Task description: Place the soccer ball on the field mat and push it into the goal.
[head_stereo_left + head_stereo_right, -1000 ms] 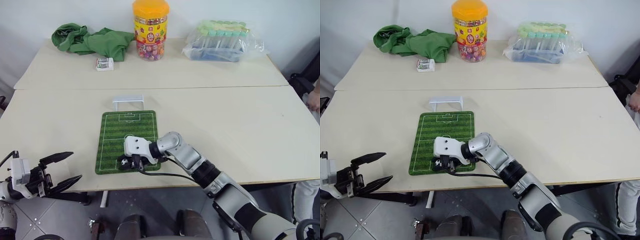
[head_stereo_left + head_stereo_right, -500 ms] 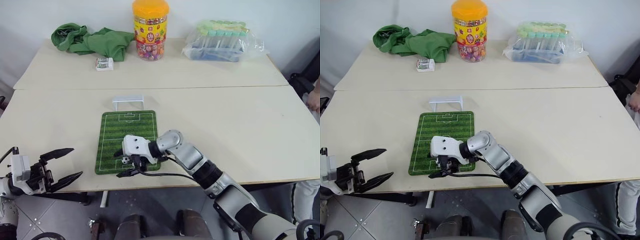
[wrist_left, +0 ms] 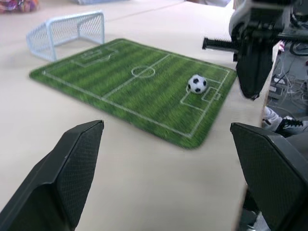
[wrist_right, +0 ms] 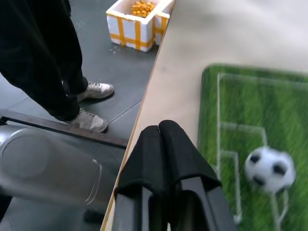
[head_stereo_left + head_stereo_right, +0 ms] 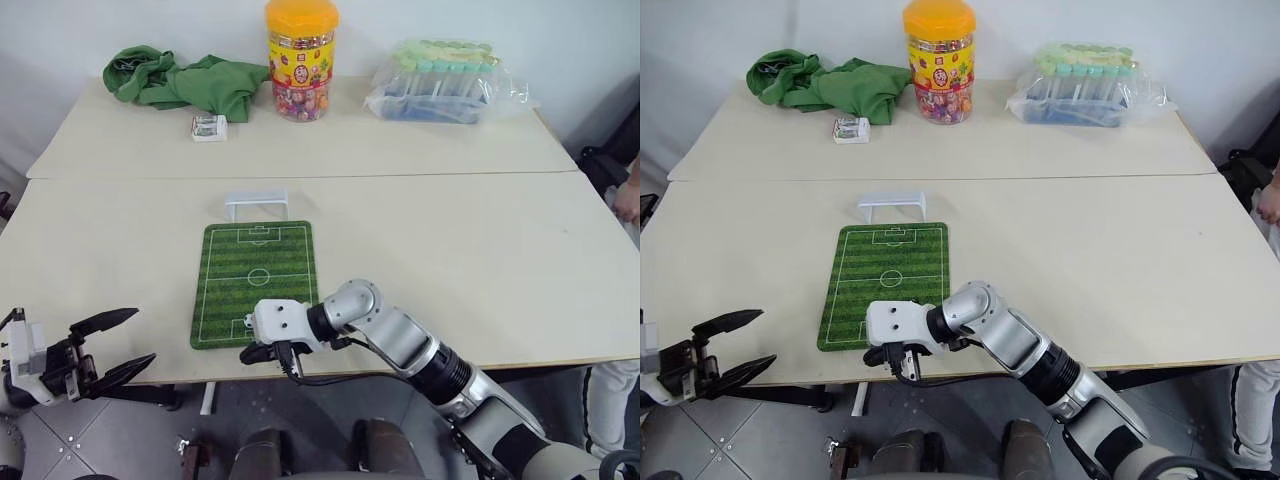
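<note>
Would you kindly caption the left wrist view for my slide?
Soccer ball resting on the field mat, goal waiting beyond its far end.

Two beige tables (image 5: pixel 480 250) pushed together, pale wall (image 5: pixel 560 30) behind, dark grey floor (image 4: pixel 120 72)

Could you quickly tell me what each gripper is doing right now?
Left gripper: open, holding nothing.
Right gripper: closed, holding nothing.

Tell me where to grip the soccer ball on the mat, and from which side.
Grip the soccer ball across its middle, coming from straight above. It is a plain sphere, so no side is better, but it lies loose on the flat field mat, where a sideways approach would likely roll it away. Its top is uncovered; the shut right gripper sits beside it, near the mat's corner.
</note>
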`<action>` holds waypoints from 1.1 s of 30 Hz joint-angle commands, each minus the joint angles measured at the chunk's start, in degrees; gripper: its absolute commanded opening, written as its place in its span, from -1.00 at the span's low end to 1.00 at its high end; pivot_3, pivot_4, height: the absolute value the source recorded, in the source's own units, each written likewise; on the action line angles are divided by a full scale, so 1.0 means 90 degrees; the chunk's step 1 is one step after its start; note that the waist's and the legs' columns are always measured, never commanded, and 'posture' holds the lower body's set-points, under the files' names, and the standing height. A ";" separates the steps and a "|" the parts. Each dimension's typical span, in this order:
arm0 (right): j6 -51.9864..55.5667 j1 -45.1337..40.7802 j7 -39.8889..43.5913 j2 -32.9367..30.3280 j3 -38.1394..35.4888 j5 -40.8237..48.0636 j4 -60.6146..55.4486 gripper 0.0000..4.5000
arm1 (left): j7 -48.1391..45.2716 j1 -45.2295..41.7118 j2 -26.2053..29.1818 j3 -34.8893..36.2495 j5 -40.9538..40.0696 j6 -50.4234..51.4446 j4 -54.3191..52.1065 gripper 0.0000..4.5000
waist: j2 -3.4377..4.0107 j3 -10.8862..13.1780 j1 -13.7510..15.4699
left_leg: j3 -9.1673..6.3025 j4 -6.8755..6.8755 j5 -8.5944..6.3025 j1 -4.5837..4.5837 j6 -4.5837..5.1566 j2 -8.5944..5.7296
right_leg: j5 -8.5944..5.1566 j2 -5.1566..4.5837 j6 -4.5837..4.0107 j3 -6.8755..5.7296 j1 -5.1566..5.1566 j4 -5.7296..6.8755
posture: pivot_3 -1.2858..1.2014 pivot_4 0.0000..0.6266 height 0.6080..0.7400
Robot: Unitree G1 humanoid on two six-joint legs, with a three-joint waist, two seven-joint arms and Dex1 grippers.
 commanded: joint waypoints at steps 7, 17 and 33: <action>-0.0103 -0.0233 -0.0287 0.0408 -0.0194 0.0074 0.0607 -0.97 | -0.0699 0.0816 0.0438 0.0573 -0.0195 0.0057 -0.0172 1.00 | -0.0005 0.0001 0.0003 | -0.0001 -0.0001 -0.0002 -0.0001 -0.0001 -0.0001 | 0.0000 -0.0003 0.0000 0.0002 0.0000 -0.0004 | 0.03 -0.52 1.00; -0.0411 -0.0927 -0.0767 0.0805 -0.0944 0.0142 0.1873 -0.97 | -0.0524 0.0830 0.0446 0.0478 -0.0249 0.0136 -0.0421 1.00 | -0.0004 0.0002 0.0010 | -0.0001 -0.0001 -0.0003 -0.0002 -0.0003 0.0000 | -0.0001 -0.0003 -0.0002 0.0002 -0.0001 -0.0003 | 0.03 -0.52 1.00; -0.0685 -0.2359 -0.1495 0.0114 -0.3259 0.0758 0.2751 -0.97 | 0.0200 -0.0753 0.0387 0.0283 -0.0179 0.0486 0.0179 1.00 | -0.0006 0.0002 -0.0100 | -0.0003 -0.0064 -0.0003 -0.0005 -0.0004 -0.0013 | 0.0000 -0.0001 -0.0001 -0.0001 -0.0032 0.0006 | 0.03 -0.52 1.00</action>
